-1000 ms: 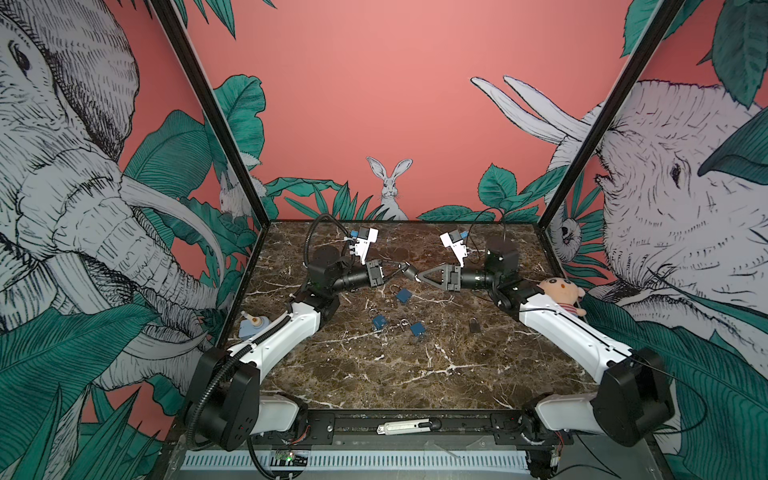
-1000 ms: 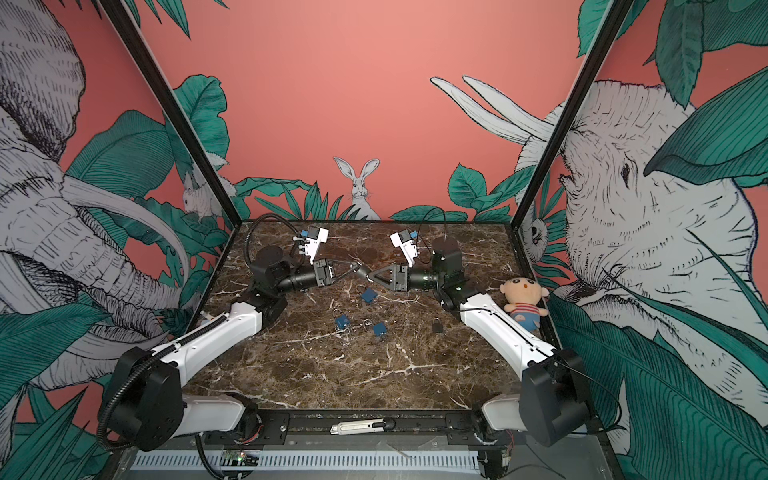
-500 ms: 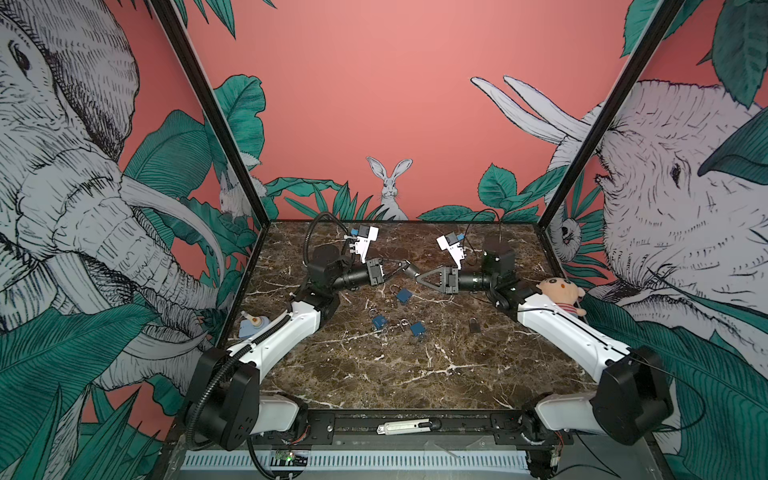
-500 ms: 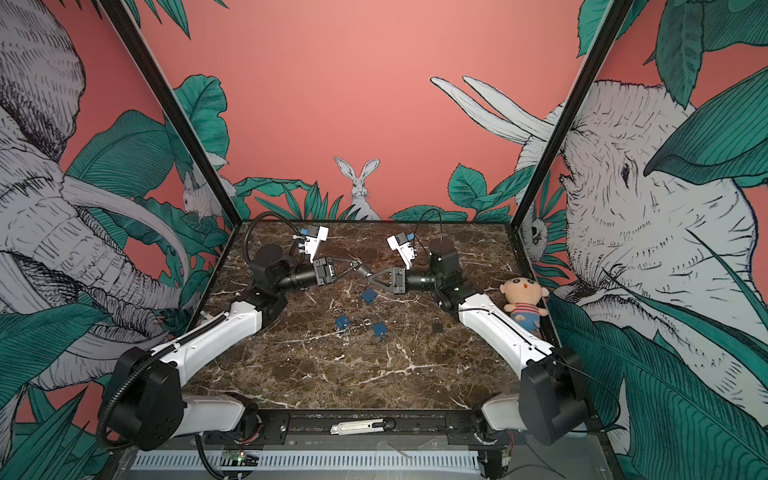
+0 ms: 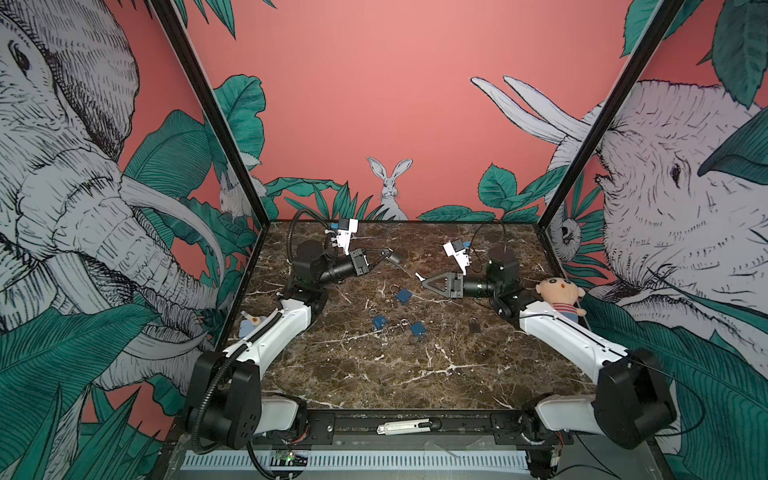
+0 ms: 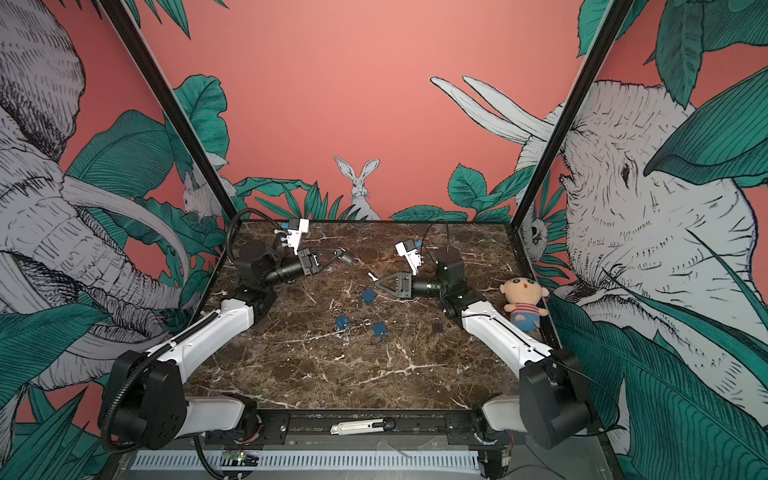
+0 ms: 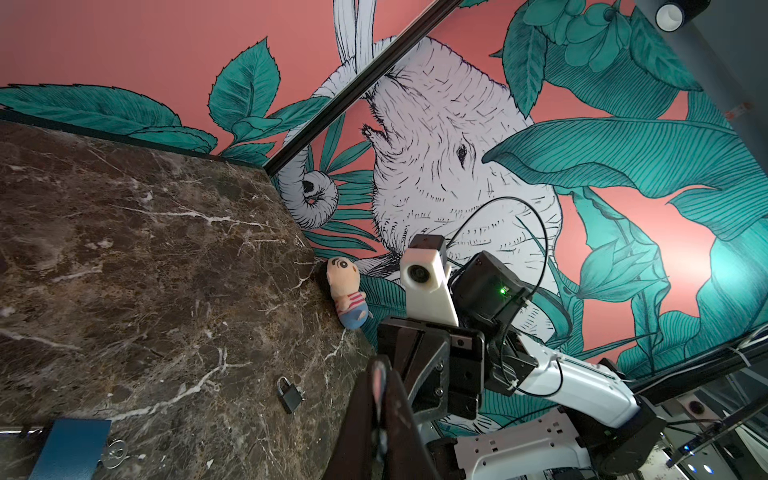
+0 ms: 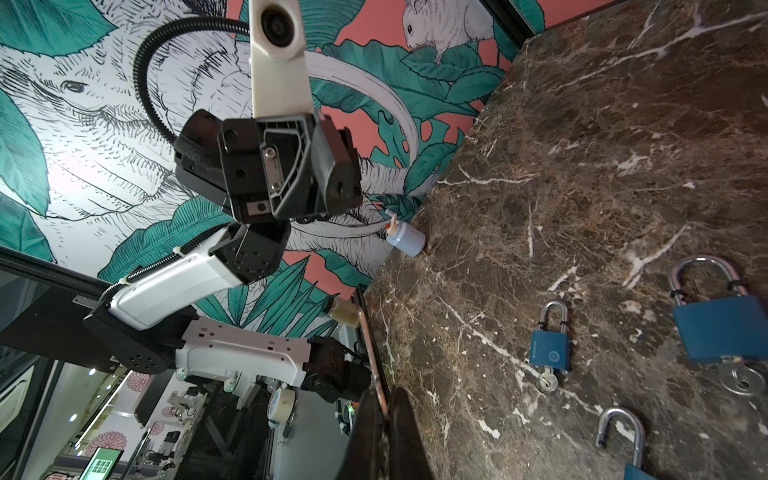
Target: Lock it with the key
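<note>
In both top views my right gripper (image 5: 422, 278) (image 6: 374, 281) is shut on the key (image 5: 418, 275) (image 6: 372, 275), a tiny white sliver sticking out of its tip above the marble table (image 5: 415, 374). In the right wrist view the key (image 8: 380, 399) is a thin strip pinched between the dark fingers. My left gripper (image 5: 387, 254) (image 6: 340, 252) is shut on a small dark padlock (image 5: 395, 257) (image 6: 347, 258), held off the table a short gap left of and behind the key. In the left wrist view only the padlock's edge (image 7: 377, 380) shows between the shut jaws.
Three blue padlocks (image 5: 403, 295) (image 5: 379, 321) (image 5: 417, 329) lie mid-table below the grippers, and a black padlock (image 5: 474, 325) lies near the right arm. A plush doll (image 5: 559, 293) sits at the right wall and a small bottle (image 5: 251, 322) at the left wall.
My right gripper has shut on the key. The left gripper has drawn back and to the left with the dark padlock, opening a gap between the two tips.
</note>
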Action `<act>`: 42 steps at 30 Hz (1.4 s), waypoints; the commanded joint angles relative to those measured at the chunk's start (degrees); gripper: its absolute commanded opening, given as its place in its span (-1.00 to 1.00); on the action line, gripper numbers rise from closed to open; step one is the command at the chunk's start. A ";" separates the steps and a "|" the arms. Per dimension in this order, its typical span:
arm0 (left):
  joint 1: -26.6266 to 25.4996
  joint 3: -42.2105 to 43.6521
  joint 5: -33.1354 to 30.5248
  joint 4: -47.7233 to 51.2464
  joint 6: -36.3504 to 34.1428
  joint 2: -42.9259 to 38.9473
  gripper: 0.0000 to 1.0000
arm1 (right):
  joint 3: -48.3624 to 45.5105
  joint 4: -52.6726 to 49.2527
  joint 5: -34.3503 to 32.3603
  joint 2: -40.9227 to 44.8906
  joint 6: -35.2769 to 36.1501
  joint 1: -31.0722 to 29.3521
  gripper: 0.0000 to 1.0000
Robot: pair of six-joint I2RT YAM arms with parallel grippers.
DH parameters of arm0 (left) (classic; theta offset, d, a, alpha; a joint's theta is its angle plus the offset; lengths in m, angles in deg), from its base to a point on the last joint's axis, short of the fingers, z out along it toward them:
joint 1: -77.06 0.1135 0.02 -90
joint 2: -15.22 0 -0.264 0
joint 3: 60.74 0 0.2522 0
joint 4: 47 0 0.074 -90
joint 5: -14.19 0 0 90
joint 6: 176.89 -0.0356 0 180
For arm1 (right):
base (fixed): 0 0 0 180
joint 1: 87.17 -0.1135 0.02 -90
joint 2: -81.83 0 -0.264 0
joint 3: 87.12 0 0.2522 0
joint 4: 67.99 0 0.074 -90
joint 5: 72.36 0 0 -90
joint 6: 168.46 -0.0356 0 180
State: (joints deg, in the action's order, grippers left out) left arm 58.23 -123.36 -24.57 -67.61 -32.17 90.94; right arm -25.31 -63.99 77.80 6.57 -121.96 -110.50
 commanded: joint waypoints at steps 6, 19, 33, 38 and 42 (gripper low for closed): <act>-5.26 -5.57 -3.24 25.51 -19.55 -0.80 -1.00 | -0.86 -11.93 -7.37 11.92 7.63 7.09 -1.00; -19.54 -22.96 -7.51 33.29 -23.10 28.74 -1.00 | -1.20 -21.30 -10.38 17.68 10.44 17.60 -1.00; -20.98 -59.78 -2.77 57.28 -35.80 58.88 -1.00 | -2.28 -22.07 -9.01 18.57 11.03 19.15 -1.00; -20.98 -67.76 0.56 60.34 -36.47 65.51 -1.00 | -2.79 -21.47 -9.16 18.27 10.84 19.16 -1.00; -20.98 -71.24 1.53 61.09 -35.55 68.88 -1.00 | -2.57 -20.56 -8.69 17.10 9.83 19.14 -1.00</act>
State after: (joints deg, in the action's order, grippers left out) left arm 37.13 -192.13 -25.97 -9.76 -66.60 159.31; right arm -27.36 -86.76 68.01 23.99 -112.13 -91.59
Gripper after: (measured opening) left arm 0.078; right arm 0.048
